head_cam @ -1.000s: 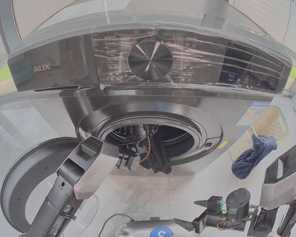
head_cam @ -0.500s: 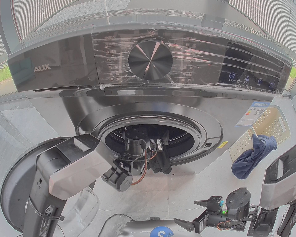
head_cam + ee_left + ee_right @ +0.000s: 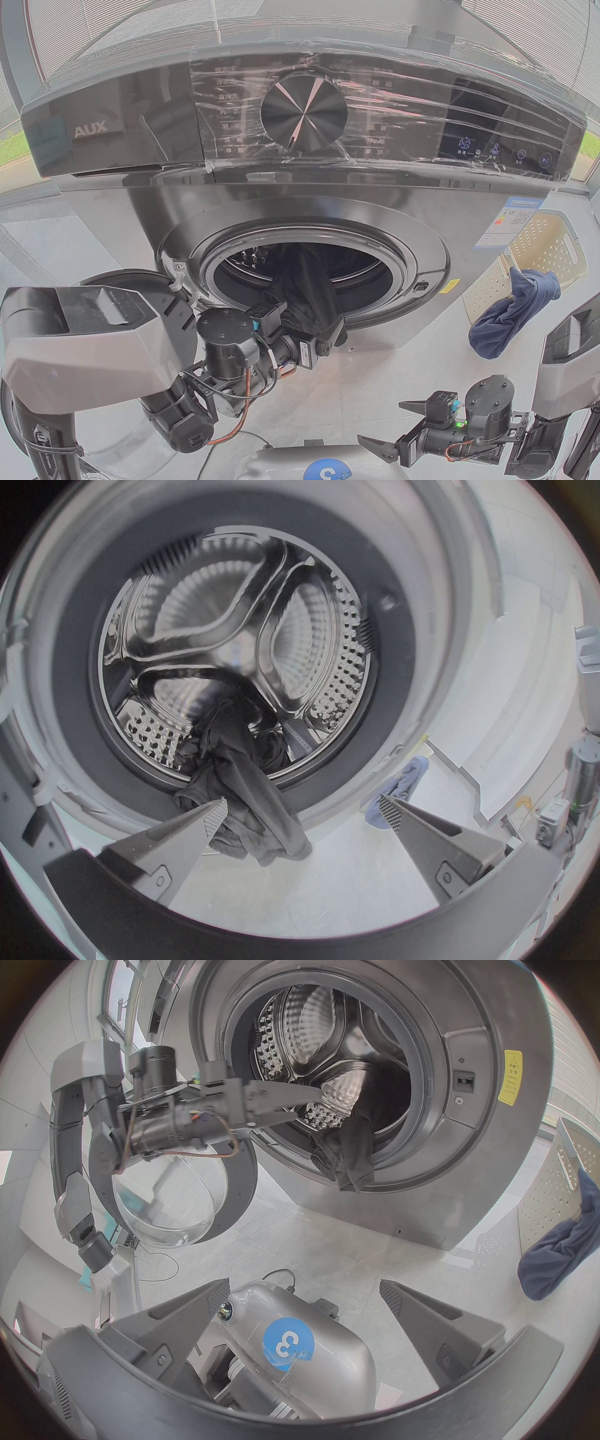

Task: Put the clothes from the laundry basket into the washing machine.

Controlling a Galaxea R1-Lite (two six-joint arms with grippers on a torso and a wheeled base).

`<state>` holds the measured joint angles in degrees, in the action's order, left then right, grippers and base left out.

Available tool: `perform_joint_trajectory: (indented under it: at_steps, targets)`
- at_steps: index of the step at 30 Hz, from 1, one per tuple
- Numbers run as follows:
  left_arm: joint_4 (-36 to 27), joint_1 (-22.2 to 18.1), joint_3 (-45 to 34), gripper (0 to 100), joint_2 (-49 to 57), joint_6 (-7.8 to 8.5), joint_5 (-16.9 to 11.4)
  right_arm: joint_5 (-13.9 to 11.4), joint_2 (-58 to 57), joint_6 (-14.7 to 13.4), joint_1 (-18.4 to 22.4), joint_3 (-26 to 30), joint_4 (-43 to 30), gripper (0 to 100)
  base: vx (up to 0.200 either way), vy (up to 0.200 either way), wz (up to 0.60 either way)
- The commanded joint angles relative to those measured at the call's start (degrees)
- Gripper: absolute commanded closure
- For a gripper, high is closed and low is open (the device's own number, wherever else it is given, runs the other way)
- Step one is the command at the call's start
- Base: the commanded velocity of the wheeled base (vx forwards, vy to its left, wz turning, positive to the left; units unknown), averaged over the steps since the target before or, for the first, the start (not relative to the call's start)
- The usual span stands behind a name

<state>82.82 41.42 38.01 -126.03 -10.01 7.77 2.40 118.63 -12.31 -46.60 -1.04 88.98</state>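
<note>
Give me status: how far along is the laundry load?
Partly done: black garment lies in the drum, one end hanging out. In hand: nothing; left hand open before the drum, right hand open, low. Remaining: blue garment draped on the basket.

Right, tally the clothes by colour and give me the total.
Black: 1, the black garment hanging out over the lip of the washing machine opening.
Dark blue: 1, the dark blue garment draped over the laundry basket rim.
Total: 2

Bright, even daylight; film glare streaks across the washing machine (image 3: 387, 125); wrist views bulge, corners dark.
</note>
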Motion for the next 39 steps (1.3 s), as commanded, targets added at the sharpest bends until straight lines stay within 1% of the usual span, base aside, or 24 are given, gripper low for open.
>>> perform_joint_trajectory:
  at_steps: [1, 3, 5, 15, 19, 21, 24, 27, 33, 39]
  targets:
    - [3.0, 1.0, -5.5, 0, 3.7, 1.75, -0.5, 0.0, -0.8, 0.0, 0.7, 0.4, 0.6, 0, -0.2, 0.0, 0.0]
    - [5.0, 0.9, -6.7, 0, 3.5, 2.01, -0.6, 0.0, -0.9, 0.0, 0.8, 0.4, 0.6, 0, -0.2, 0.0, 0.0]
    - [5.8, 0.9, -6.9, 0, 3.2, 1.92, -0.6, 0.0, -0.9, 0.0, 0.9, 0.4, 0.6, 0, -0.2, 0.0, 0.0]
    - [5.9, 0.9, -6.9, 0, 3.1, 1.83, -0.4, 0.0, -0.8, 0.0, 1.1, 0.3, 0.6, 0, -0.2, 0.0, 0.0]
    - [5.9, 0.9, -6.5, 0, 2.5, 1.75, -0.4, 0.0, -0.9, 0.0, 1.1, 0.3, 0.6, 0, 0.0, 0.0, 0.0]
    - [5.9, 0.6, -6.1, 0, 2.1, 2.01, 0.0, 0.0, -0.9, 0.0, 1.1, 0.4, 0.6, 0, 0.0, 0.0, 0.0]
    - [5.9, 0.7, -5.4, 0, 1.7, 1.66, 0.5, 0.0, -0.8, 0.0, 1.1, 0.3, 0.6, 0, 0.0, 0.0, 0.0]
    - [5.9, 0.7, -5.1, 0, 1.6, 1.66, 0.5, 0.0, -0.7, 0.0, 1.1, 0.3, 0.6, 0, 0.0, 0.0, 0.0]
    - [5.8, 0.2, -5.0, 0, 1.0, 1.83, 0.5, 0.0, -0.5, 0.0, 0.9, 0.3, 0.6, 0, 0.2, 0.0, 0.0]
    - [5.8, -1.2, -2.2, 0, -0.2, 1.83, 0.4, 0.0, -0.4, 0.0, 0.6, 0.3, 0.6, 0, 0.2, 0.0, 0.0]
